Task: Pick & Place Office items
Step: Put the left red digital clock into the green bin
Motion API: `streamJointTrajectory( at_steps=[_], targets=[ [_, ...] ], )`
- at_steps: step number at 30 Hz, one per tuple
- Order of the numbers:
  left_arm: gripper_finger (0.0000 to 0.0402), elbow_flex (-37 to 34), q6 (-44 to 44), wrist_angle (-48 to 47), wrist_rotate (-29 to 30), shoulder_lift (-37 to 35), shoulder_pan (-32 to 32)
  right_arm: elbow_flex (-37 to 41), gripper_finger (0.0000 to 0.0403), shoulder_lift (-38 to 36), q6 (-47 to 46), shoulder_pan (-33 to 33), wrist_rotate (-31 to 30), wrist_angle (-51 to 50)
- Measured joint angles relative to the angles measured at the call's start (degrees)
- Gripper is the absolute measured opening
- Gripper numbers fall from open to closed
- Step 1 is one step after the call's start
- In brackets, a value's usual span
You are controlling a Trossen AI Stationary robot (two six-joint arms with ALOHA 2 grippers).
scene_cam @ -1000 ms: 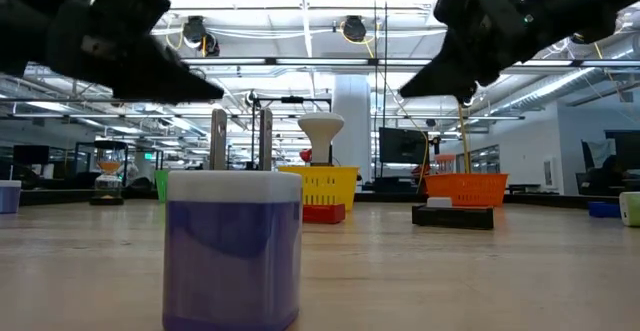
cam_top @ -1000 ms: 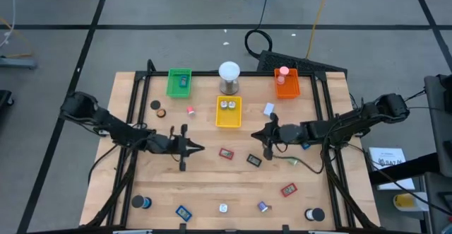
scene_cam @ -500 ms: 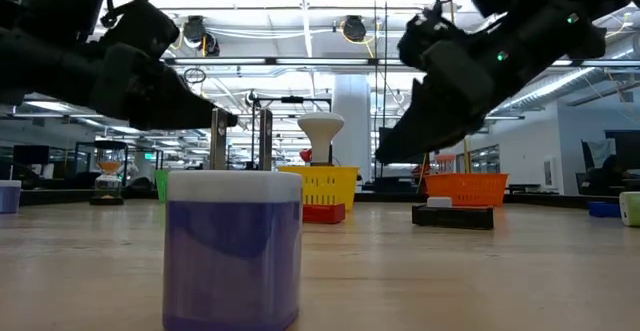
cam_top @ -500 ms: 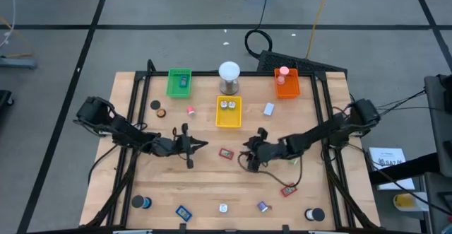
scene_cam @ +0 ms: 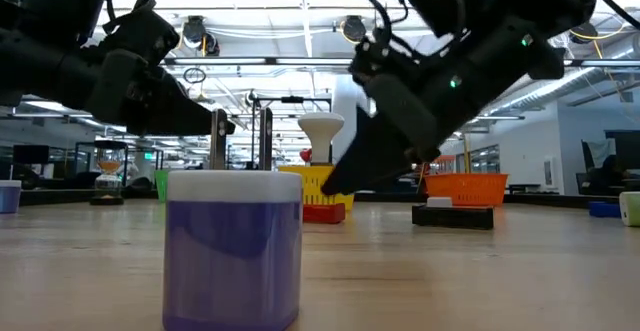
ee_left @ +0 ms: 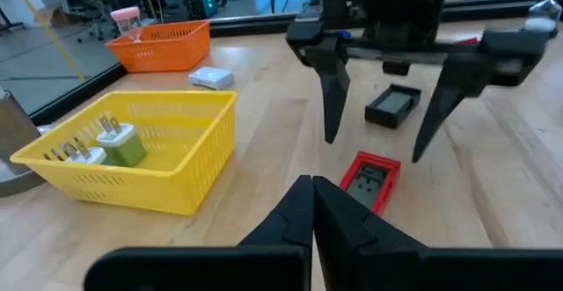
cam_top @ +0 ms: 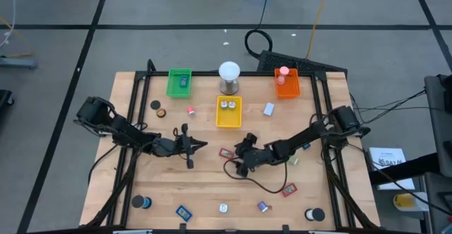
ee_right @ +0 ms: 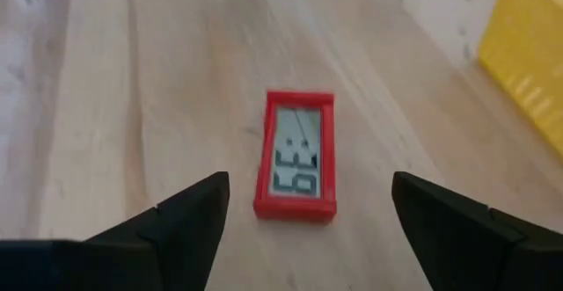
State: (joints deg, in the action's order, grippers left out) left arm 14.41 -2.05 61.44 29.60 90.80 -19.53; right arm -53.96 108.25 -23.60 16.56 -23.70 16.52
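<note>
Red rectangular clock (ee_right: pixel 297 155), grey digit display, flat on wood

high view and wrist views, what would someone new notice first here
The right gripper hangs wide open over a red display piece lying flat mid-table, just in front of the yellow tray. Facing it from the other side, the left gripper is shut and empty. Small office items dot the near edge.

Right pincer (ee_right: pixel 303 216) spread wide, low over table; left pincer (ee_left: pixel 312 205) closed, hovering.
</note>
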Motion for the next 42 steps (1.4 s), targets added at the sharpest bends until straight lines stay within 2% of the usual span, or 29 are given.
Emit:
streamJointTrajectory(
  at_steps=[5, 9, 18, 25, 28, 32, 36, 39, 42],
  targets=[
    [0.0016, 0.0, -0.6, 0.1, 0.0, 0.0, 0.0, -1.1, 0.0295, 3.7, 0.6, -1.2, 4.0, 2.5],
    [0.0027, 0.0, -1.7, -0.2, 0.0, 0.0, 0.0, -1.9, 0.0271, 4.9, 1.8, -1.6, 4.2, 3.7],
    [0.0016, 0.1, -3.9, -1.3, -3.0, -0.1, 0.0, -1.9, 0.0150, 4.9, 4.0, -1.6, 4.8, 3.6],
    [0.0008, 3.6, 2.4, -2.0, -3.1, -2.3, 0.0, -1.9, 0.0150, 2.5, 8.2, -1.5, 4.6, -0.3],
    [0.0032, 6.6, 3.4, -8.7, -4.6, -4.6, 0.0, -1.8, 0.0150, 0.7, 9.3, -0.7, 3.8, -2.8],
    [0.0087, 13.5, 0.4, -26.4, -6.4, -6.9, -0.2, -1.9, 0.0158, 0.3, 11.7, 0.8, 1.2, -1.7],
    [0.0148, 22.0, -0.8, -44.1, -6.7, -6.2, -1.8, -1.8, 0.0152, 0.3, 12.8, 1.6, 0.9, -1.0],
    [0.0192, 27.0, -0.7, -51.9, -6.0, -4.4, -3.2, -1.8, 0.0151, 0.3, 13.0, 1.6, -0.5, -0.6],
    [0.0231, 30.3, -1.2, -53.8, -5.8, -1.6, -3.9, -1.8, 0.0153, 0.3, 13.8, 1.5, -0.4, 0.3]
  ],
)
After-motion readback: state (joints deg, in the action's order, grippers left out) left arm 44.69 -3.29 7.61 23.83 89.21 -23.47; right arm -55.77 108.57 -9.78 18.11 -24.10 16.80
